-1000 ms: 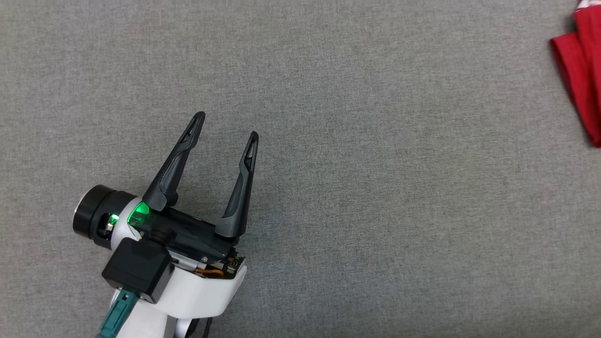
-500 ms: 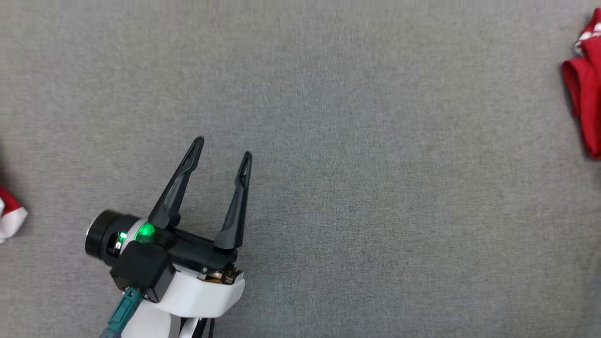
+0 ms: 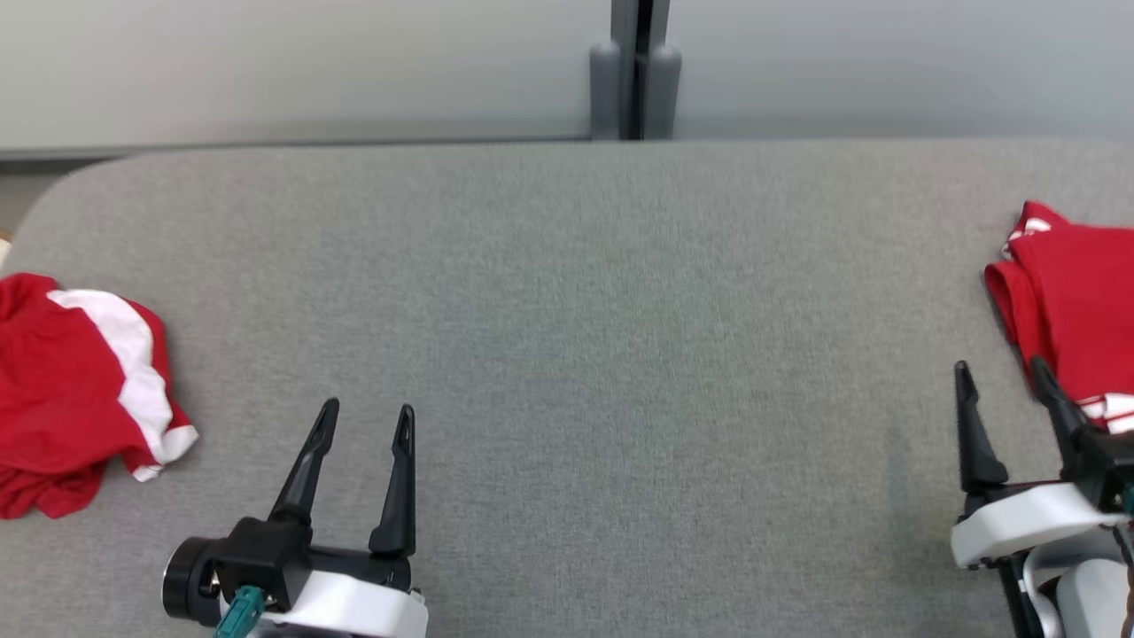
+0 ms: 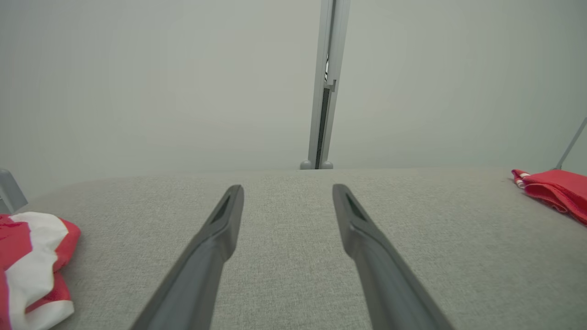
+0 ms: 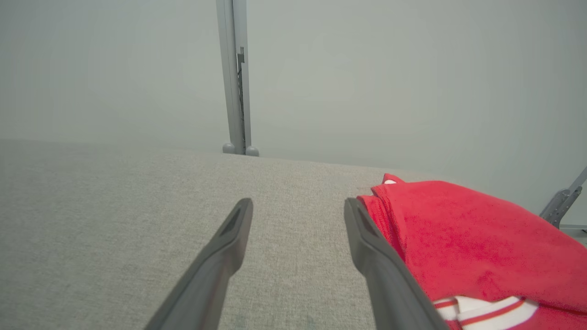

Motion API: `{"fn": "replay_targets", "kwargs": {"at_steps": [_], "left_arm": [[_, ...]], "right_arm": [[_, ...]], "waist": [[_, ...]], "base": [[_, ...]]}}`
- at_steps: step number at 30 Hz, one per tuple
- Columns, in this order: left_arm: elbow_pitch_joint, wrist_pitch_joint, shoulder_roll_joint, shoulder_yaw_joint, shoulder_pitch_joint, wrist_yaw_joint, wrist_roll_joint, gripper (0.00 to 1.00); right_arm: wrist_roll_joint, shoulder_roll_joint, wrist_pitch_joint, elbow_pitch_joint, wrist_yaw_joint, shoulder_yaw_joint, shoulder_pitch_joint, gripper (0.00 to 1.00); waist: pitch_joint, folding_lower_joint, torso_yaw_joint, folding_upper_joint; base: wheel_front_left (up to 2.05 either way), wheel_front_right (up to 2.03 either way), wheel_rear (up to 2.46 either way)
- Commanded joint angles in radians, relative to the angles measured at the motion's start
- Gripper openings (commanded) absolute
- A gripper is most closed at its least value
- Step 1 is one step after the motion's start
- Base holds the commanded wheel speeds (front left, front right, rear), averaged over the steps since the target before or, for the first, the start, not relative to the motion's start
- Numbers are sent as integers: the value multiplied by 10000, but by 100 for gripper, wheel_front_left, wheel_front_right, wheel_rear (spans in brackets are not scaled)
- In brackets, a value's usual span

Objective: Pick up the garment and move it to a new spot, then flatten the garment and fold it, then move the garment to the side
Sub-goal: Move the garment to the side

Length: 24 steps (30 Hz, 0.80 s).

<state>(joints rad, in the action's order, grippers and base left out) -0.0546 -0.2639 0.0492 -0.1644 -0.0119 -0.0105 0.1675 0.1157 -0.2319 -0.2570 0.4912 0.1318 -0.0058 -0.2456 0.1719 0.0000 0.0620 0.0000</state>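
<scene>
A folded red garment (image 3: 1076,301) with white trim lies flat at the right edge of the grey padded table (image 3: 567,310). My right gripper (image 3: 998,365) is open just left of it; in the right wrist view the garment (image 5: 458,229) lies beside the right fingertip of that gripper (image 5: 298,201), with nothing between the fingers. A crumpled red and white garment (image 3: 53,390) sits at the table's left edge. My left gripper (image 3: 368,408) is open and empty, to the right of the heap (image 4: 27,256). The left wrist view has the gripper (image 4: 288,188) over bare cloth.
A pale wall with a grey vertical post (image 3: 633,71) stands behind the table's far edge. The table's back left corner is rounded. A wide stretch of grey cloth lies between the two grippers.
The head camera has swung up and back, so the table's far edge, both garments and the right gripper have come into view. The left gripper stays open.
</scene>
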Motion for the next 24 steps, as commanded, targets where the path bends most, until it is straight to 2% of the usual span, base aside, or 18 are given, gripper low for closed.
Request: {"fn": "replay_targets", "kwargs": {"at_steps": [1, 5, 8, 12, 17, 24], "left_arm": [[-128, -3, 29, 58, 167, -52, -21, 100], [-403, -2, 30, 91, 647, -14, 0, 100], [-334, -3, 32, 208, 882, 76, -61, 100], [-120, -2, 30, 509, 1305, -30, -168, 100], [338, -2, 32, 662, 1828, 61, -357, 100], [516, -2, 31, 682, 2086, 177, -454, 100]], "right_arm": [[-115, 275, -94, -734, -22, -32, 395, 100], [-69, 1077, -74, -2427, -22, -263, 1673, 100], [-166, 1231, -72, -3522, -22, 65, 2257, 100], [-303, 1398, -70, -4531, -22, 139, 2924, 100], [-244, 1584, -73, -4473, -22, 625, 3682, 100], [-168, 1680, -72, -4145, -22, 786, 4120, 100]], "waist": [[-893, 0, 308, 0], [-1561, 0, 319, 0], [-1792, 0, 278, 0], [-2061, 0, 146, 0], [-2445, 0, 63, 0], [-2628, 0, 34, 0]], "base": [[0, 0, 0], [0, 0, 0], [0, 0, 0], [0, 0, 0], [0, 0, 0], [0, 0, 0]]}}
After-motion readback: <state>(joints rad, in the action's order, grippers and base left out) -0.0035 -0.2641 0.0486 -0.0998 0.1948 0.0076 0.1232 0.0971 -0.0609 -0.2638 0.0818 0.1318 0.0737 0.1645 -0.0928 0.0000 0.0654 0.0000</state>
